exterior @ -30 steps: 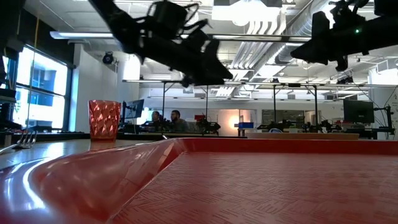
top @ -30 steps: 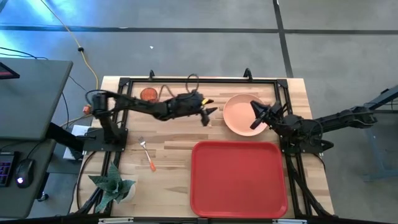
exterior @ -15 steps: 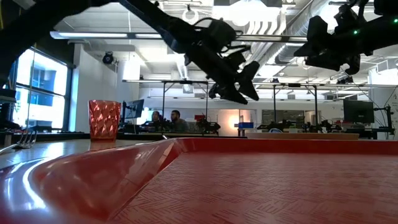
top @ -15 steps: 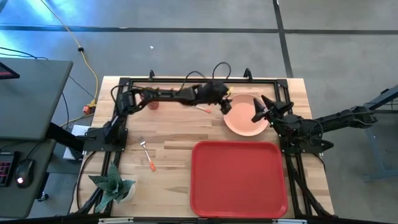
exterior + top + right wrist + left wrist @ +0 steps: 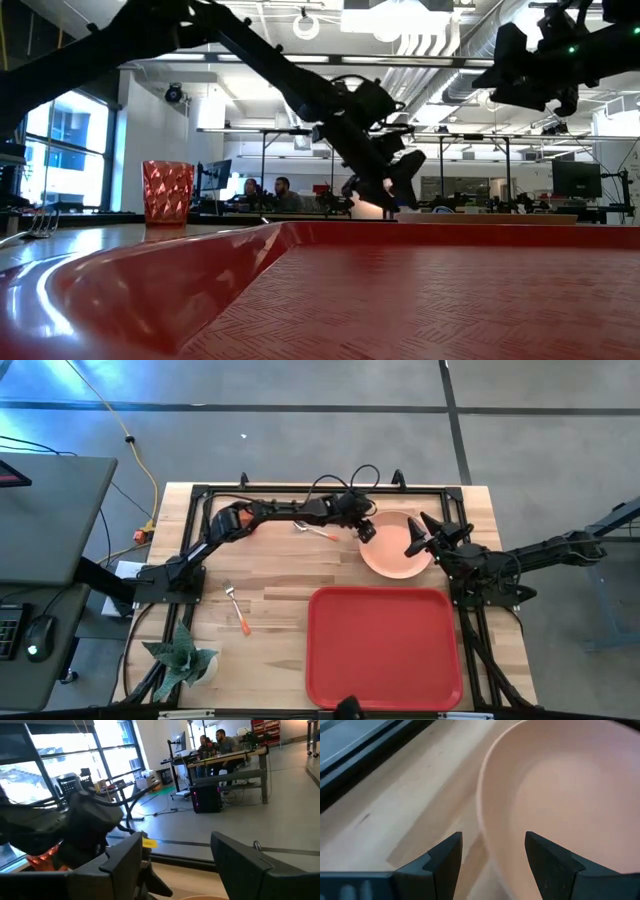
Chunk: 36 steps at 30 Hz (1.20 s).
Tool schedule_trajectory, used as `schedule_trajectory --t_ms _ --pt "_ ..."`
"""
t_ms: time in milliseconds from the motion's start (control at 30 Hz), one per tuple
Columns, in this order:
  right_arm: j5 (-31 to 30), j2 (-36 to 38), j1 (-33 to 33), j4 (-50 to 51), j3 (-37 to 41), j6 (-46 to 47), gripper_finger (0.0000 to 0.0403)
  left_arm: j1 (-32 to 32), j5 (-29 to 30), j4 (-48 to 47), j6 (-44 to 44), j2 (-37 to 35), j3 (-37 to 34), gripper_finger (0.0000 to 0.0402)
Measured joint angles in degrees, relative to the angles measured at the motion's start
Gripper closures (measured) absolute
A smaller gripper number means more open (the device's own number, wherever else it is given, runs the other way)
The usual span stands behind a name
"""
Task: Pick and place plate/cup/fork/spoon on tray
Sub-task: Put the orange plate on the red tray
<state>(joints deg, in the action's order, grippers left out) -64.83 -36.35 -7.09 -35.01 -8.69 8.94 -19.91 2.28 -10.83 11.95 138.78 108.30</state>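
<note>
The salmon-pink plate (image 5: 397,545) lies flat on the table behind the red tray (image 5: 383,648). My left gripper (image 5: 366,530) is open and low at the plate's left rim (image 5: 485,820), with one finger over the table and one over the plate's inside. My right gripper (image 5: 415,536) is open and raised above the plate's right part. The spoon (image 5: 318,532) lies on the table left of the plate, beside the left arm. Further toward the near-left lies the fork (image 5: 237,603). The cup (image 5: 167,192) stands upright at the far left.
A black frame (image 5: 300,488) runs along the table's far edge and down both sides. A potted plant (image 5: 180,657) stands at the near left corner. The tray's inside (image 5: 450,300) holds nothing. Bare wood lies between the fork and the tray.
My left gripper has swung from mid-table toward the right edge and come down to the plate's left rim. My right gripper has spread its fingers open over the plate's right part and stayed in place.
</note>
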Motion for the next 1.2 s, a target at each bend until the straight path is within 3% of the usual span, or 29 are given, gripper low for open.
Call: schedule_trajectory --t_ms 467,833,1200 --pt "0.07 2.63 0.0 -0.28 -0.03 -2.59 0.0174 2.24 -3.35 -12.68 -0.6 -0.31 3.07 0.0233" --pt "0.29 3.47 0.0 -0.22 -0.03 -3.01 0.0174 3.36 -2.53 -13.59 0.22 -0.31 3.16 0.0266" --pt "2.07 3.45 0.0 0.02 -0.03 -1.46 0.0174 3.03 -4.28 -13.99 0.01 -0.31 3.16 0.0332"
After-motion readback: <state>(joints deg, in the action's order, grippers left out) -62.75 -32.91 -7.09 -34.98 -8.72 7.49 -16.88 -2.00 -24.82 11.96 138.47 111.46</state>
